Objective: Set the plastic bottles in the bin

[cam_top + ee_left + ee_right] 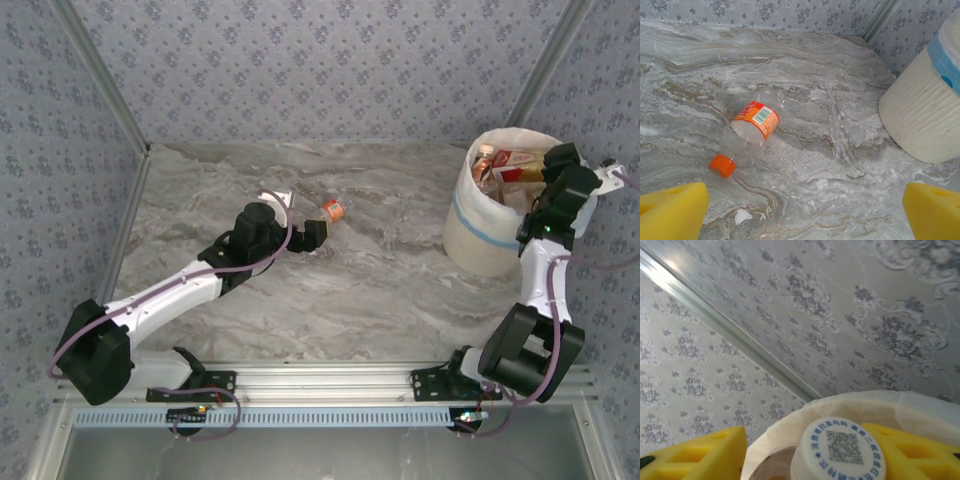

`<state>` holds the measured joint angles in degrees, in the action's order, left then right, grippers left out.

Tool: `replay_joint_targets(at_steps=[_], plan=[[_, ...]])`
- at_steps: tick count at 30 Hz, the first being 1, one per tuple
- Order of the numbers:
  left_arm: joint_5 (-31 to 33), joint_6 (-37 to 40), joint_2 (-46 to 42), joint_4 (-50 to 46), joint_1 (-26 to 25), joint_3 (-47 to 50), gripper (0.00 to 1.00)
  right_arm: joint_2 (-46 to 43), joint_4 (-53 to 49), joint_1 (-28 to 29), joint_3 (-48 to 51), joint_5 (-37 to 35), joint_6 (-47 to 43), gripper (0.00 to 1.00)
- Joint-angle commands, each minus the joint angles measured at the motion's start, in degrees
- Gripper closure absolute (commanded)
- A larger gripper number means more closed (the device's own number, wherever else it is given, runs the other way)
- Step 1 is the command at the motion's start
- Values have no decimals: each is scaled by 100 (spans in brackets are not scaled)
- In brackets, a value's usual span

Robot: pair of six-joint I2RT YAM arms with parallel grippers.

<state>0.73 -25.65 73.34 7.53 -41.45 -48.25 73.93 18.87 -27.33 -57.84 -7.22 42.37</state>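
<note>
While an orange-capped bottle (752, 122) lies on its side on the marble table (840, 60), the left gripper (804, 212) hovers just short of it, pads spread wide. The cap end is nearest, left of the gap's middle. At the bin's (480, 235) mouth, a white-capped bottle (840, 447) sits between the right gripper's (805, 452) yellow fingers (695, 455); whether they clamp it cannot be told.

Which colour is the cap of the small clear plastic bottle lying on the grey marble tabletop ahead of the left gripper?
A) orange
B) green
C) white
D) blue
A: the small clear plastic bottle on the grey marble tabletop shows an orange cap and an orange label.
</note>
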Motion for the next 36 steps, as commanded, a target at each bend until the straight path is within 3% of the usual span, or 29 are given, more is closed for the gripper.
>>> replay_joint_targets(at_steps=[1,4,7,11,15,20,24,31,36], plan=[[5,-88,-144,90,31,43,1,-129,-1427,-18,-601,45,-581,30],[74,-104,-204,98,36,120,1,-246,-2926,-35,-1324,-280,-1086,23],[154,-124,-241,130,37,192,1,-306,-4175,-11,-1829,-628,-1431,9],[250,-163,-260,147,49,267,1,-458,-5037,232,-2149,-1159,-1670,3],[459,-259,-250,-29,77,263,0,-797,-5038,731,-2146,-1162,-1746,3],[847,-724,-241,-367,304,272,1,-1047,-4238,1456,-1950,641,-1838,3],[796,-1163,-118,-698,636,200,1,-755,-4222,2484,-2108,1266,-2029,2],[901,-1664,107,-1292,879,-8,1,79,-4015,4295,-1949,579,-1499,0],[936,-1829,154,-1471,926,-13,0,1111,-3882,5107,-1881,-269,-290,0]])
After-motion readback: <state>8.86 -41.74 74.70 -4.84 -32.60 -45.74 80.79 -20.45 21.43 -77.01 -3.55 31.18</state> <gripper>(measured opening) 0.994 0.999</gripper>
